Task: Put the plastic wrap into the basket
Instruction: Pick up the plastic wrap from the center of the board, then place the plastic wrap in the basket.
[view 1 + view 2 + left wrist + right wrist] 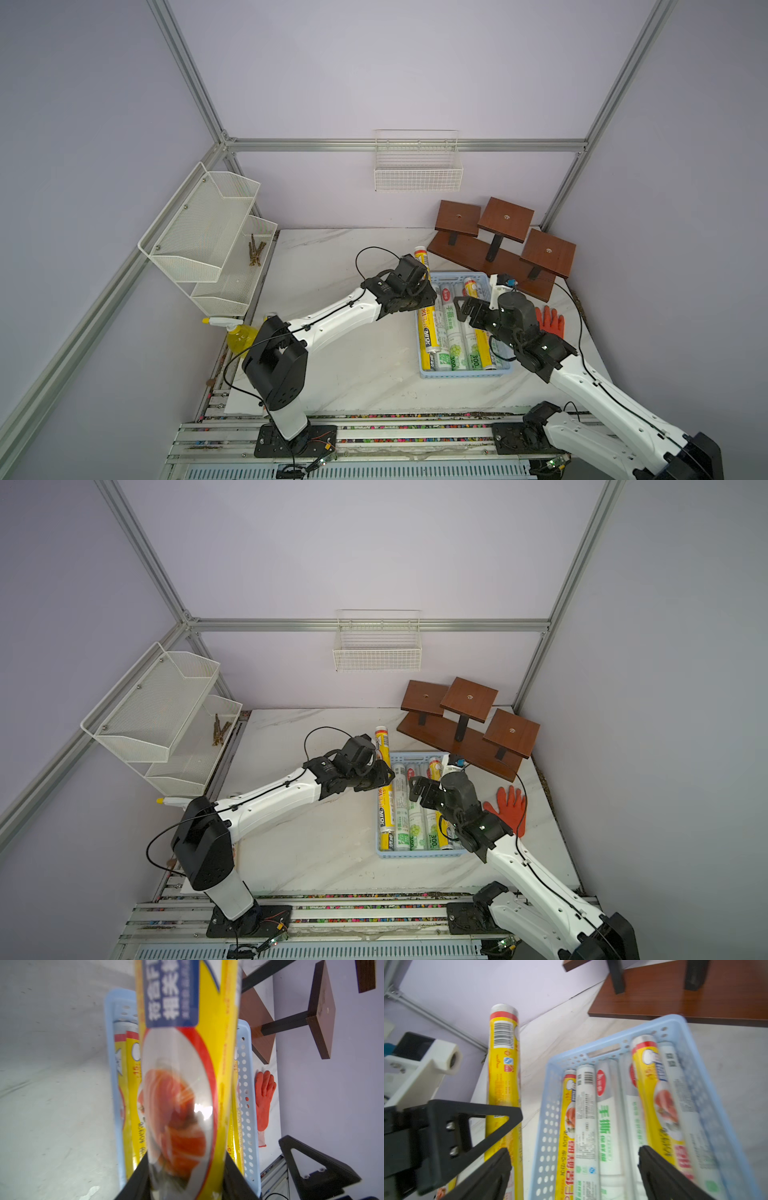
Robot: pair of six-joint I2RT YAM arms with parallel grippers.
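Now we clamp a yellow plastic wrap roll point(502, 1064) in our left jaws by the basket point(465, 372); our right jaws gape above it.

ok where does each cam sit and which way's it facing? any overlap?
Top views: high over the base rail, facing down toward the back wall; left arm and right arm flank the basket.
Left wrist: on the left arm, looking along the left gripper, shut on the yellow roll; its fingers and the other arm's finger show.
Right wrist: on the right arm, looking past the open right gripper into the basket; a left finger shows.
Shared: both wrist views catch that roll, basket, wooden stand.
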